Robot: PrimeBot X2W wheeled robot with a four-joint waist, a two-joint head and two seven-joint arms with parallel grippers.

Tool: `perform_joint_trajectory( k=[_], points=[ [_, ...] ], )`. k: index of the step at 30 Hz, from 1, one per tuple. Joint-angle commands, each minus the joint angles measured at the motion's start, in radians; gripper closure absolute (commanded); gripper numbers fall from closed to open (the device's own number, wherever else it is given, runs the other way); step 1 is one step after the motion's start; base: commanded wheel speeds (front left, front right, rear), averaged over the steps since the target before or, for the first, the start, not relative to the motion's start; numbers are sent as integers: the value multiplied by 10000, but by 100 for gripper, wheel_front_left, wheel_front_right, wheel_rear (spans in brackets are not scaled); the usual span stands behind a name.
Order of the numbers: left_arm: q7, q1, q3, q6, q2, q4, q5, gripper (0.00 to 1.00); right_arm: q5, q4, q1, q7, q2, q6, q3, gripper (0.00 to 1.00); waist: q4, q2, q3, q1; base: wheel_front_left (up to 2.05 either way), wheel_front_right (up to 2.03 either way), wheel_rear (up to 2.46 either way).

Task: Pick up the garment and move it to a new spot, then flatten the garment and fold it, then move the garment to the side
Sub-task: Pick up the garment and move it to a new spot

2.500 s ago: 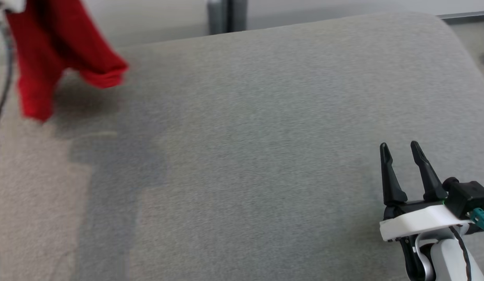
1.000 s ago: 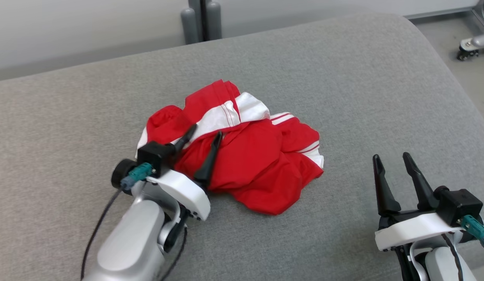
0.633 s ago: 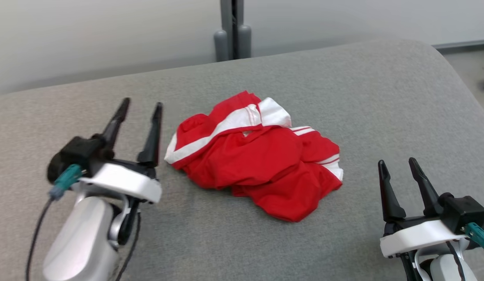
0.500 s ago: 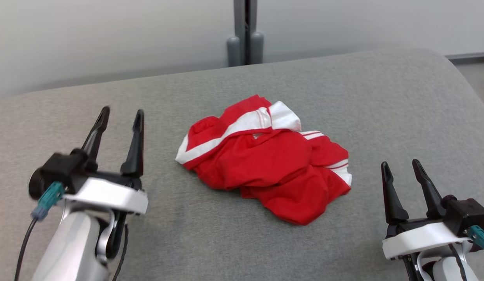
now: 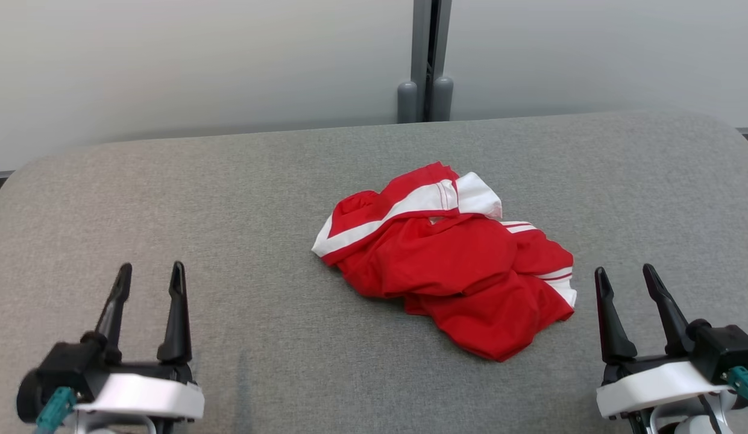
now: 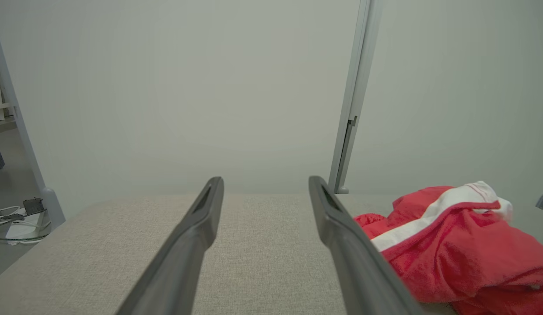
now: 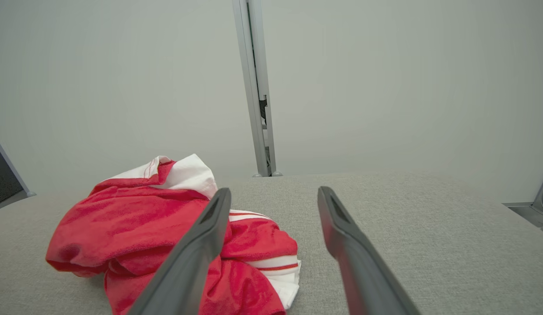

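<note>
The garment (image 5: pixel 452 259) is red with white stripes and lies crumpled in a heap near the middle of the grey padded surface (image 5: pixel 259 199). At the lower left my left gripper (image 5: pixel 149 272) stands open and empty, well clear of the cloth. My right gripper (image 5: pixel 625 275) is open at the lower right, just right of the garment's near corner and not touching it. In the left wrist view the garment (image 6: pixel 455 249) sits to the right of my open left gripper (image 6: pixel 264 186). In the right wrist view the garment (image 7: pixel 135 232) lies to the left, partly behind one of the fingers (image 7: pixel 197 258).
A pale wall with a grey upright post (image 5: pixel 425 60) stands behind the surface. Past the surface's left end, cables and a small box (image 6: pixel 22 214) lie on the floor. A metal fitting (image 7: pixel 540 197) shows off the right end.
My left gripper let go of the garment, opened and drew back to the lower left. The garment now lies free. The head camera has shifted, so the whole picture moved.
</note>
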Motion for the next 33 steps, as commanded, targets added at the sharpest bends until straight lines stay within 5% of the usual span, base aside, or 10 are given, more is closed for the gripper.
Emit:
perform_joint_trajectory(
  k=[1, 19, 33],
  points=[
    [-18, 267, 126, 26, -150, -89, 150, 0, -40, -33, 168, -52, -56, 16, -105, 0, 120, 0, -44, 0, 0, 0, 0],
    [-19, 644, 886, -455, -977, -10, 630, 0, -52, 111, 180, -52, -59, 16, -36, 0, 160, 0, 54, 0, 0, 0, 0],
    [1226, -2555, 395, -1298, 381, 1050, 619, 0, 449, 187, -277, -52, -61, 16, 268, 0, -1163, 0, 982, 0, 0, 0, 0]
  ],
)
